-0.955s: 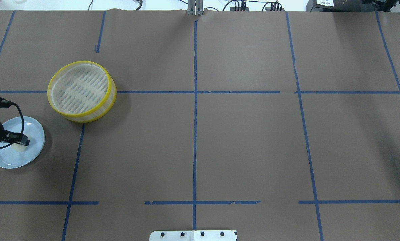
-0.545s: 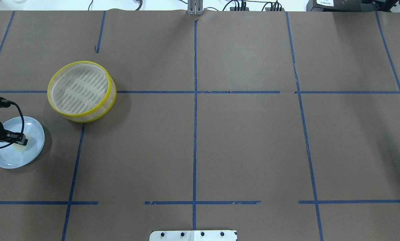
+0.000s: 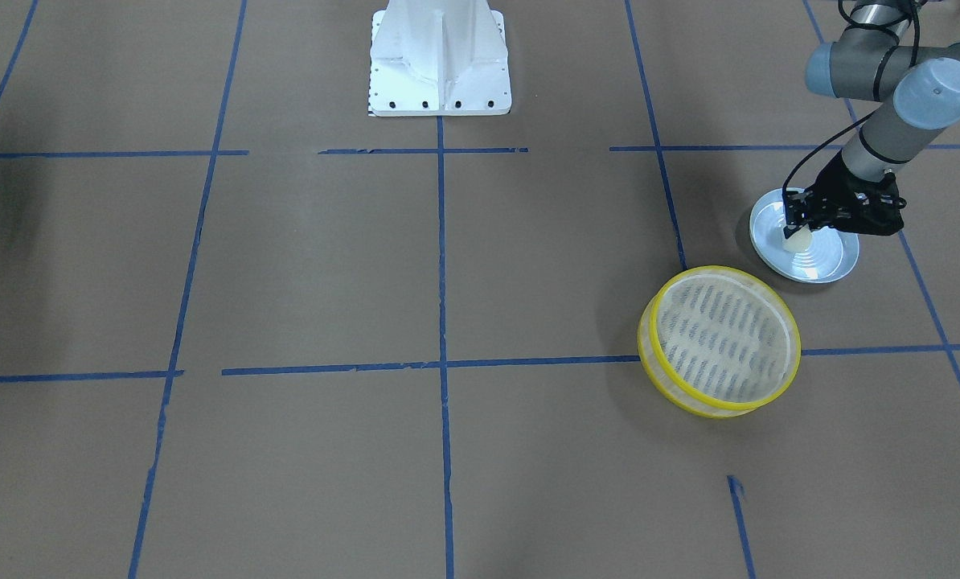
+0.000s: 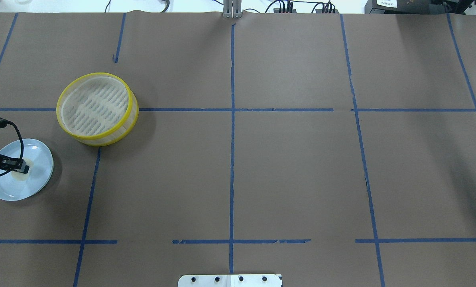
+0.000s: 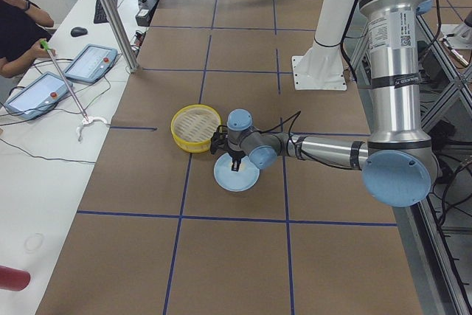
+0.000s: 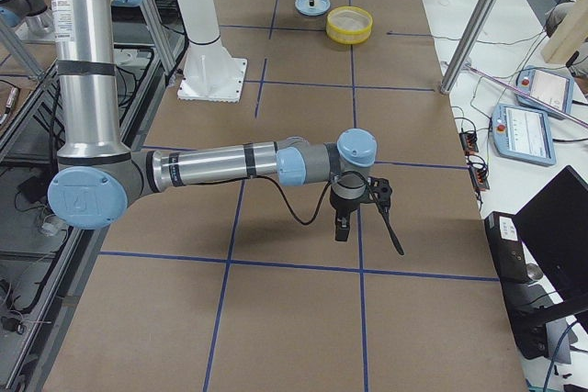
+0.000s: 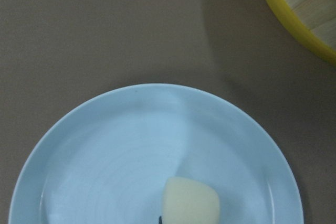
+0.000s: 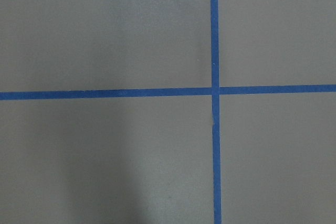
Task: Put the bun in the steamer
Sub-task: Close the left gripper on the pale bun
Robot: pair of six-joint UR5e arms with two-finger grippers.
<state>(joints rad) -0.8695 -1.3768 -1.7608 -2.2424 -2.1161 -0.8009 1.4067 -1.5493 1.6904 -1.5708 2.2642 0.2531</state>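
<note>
**Left gripper at the bun, low over the plate, steamer untouched**

The left gripper [image 3: 797, 223] hangs just over the pale blue plate [image 3: 830, 259]. The plate sits near the steamer [image 3: 721, 338] but apart from it, on the steamer's robot-ward side and toward the robot's left. The bun [image 3: 799, 236] is at the left gripper, not in the steamer. It shows as a cream block right at the black fingertips. In the left wrist view it lies at the bottom edge of the frame, with the steamer's yellow rim in the upper right corner. The fingers stand about the bun, but whether they press on it or are parted from it cannot be made out.

Compared with the overhead pictures from a second and half a second ago, the left gripper has risen a little. It has hardly moved to the side. Steamer and plate lie where they did.

The right gripper [image 6: 342, 225] hangs well apart from the steamer, toward the opposite end of the table. Its wrist camera looks down on a crossing of blue tape lines [image 8: 214, 91] on the brown paper. This gripper shows only in a side view, so I cannot tell whether it is parted or closed.
</note>
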